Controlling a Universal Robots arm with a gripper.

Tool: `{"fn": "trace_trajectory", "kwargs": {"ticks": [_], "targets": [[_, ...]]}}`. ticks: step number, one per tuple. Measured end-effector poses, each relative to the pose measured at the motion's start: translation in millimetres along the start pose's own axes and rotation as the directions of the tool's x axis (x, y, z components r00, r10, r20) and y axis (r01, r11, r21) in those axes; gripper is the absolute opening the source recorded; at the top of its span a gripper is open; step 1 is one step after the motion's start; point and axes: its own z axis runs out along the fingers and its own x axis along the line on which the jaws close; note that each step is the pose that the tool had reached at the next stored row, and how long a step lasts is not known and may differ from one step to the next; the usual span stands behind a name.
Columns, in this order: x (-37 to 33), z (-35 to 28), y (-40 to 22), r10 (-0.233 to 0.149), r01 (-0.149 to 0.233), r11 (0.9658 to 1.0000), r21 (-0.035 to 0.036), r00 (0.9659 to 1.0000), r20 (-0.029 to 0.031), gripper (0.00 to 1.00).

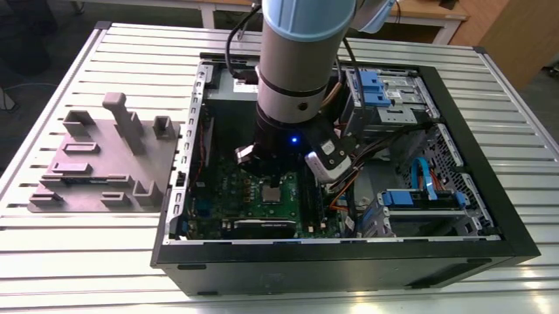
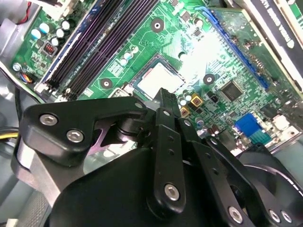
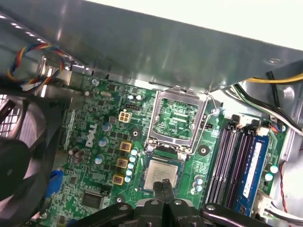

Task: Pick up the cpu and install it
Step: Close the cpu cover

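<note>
Exterior view's left: grey moulded fixture plate (image 1: 96,163) on the slatted metal worktop (image 1: 524,140). Centre: open black computer case (image 1: 349,265), with my blue-and-grey arm (image 1: 302,59) reaching down into it. The small square silver-grey cpu (image 3: 161,174) lies flat in the socket (image 3: 181,170) on the green motherboard (image 3: 94,156), with the metal load frame (image 3: 177,118) hinged open beside it. The hand (image 3: 164,184) is over the cpu's edge, fingers pressed together and gripping nothing. Can't tell if it's touching.
</note>
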Motion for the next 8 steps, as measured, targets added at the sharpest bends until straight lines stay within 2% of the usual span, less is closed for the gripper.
{"fn": "trace_trajectory", "kwargs": {"ticks": [8], "targets": [[0.0,0.0,0.0,-0.007,0.007,1.0,-0.0002,1.0,0.0001,0.11]]}}
